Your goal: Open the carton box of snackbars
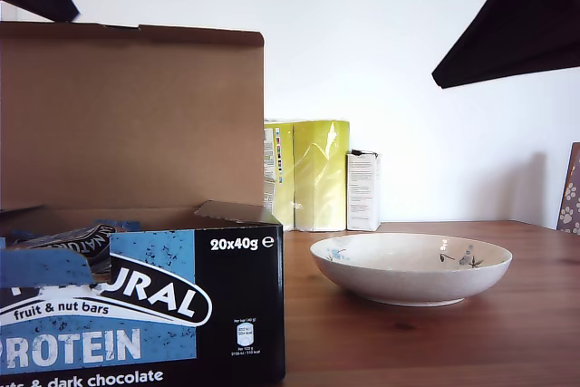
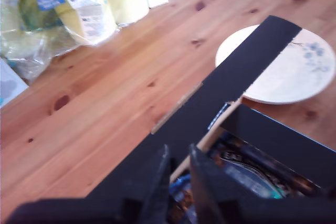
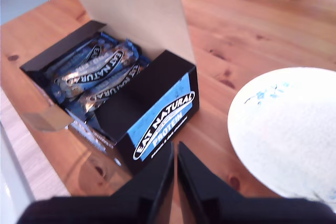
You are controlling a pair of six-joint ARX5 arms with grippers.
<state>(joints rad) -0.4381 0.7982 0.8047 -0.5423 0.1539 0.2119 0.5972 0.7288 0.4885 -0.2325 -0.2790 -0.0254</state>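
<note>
Carton box point(image 1: 136, 314) stands on the wooden worktop point(image 1: 453, 342), at the exterior view's left, close to the camera. Lid point(image 1: 131, 115) is raised and stands near upright behind the opening, brown inside facing the camera. Snackbars point(image 3: 97, 74) lie packed inside, dark-blue wrappers, white lettering, running across the box, front to back. A blue strip of the front panel point(image 1: 45, 265) looks torn and folded outward. Judged from this: box is essentially open.

My first tool point(image 2: 178, 182): jaws nearly together, only a narrow slot between them. It sits at the lid's black outer face, close to the top edge; the lid's edge seems to run into the slot, but I cannot tell whether it is gripped or merely touched. The lid's long edge runs away from this tool toward the white bowl point(image 2: 294, 69).

My second tool point(image 3: 175, 182): jaws pressed near shut, nothing between them. It hangs above the worktop between the box's end panel and the bowl, clear of both.

Key relation: the lid hinges along the box's rear long side, so any further opening means pushing it back, away from the front panel. My first tool is the nearer, already at the lid.

Behind, near the worktop's far edge: yellow packs point(image 1: 308, 174) and a small white carton point(image 1: 362, 190).
</note>
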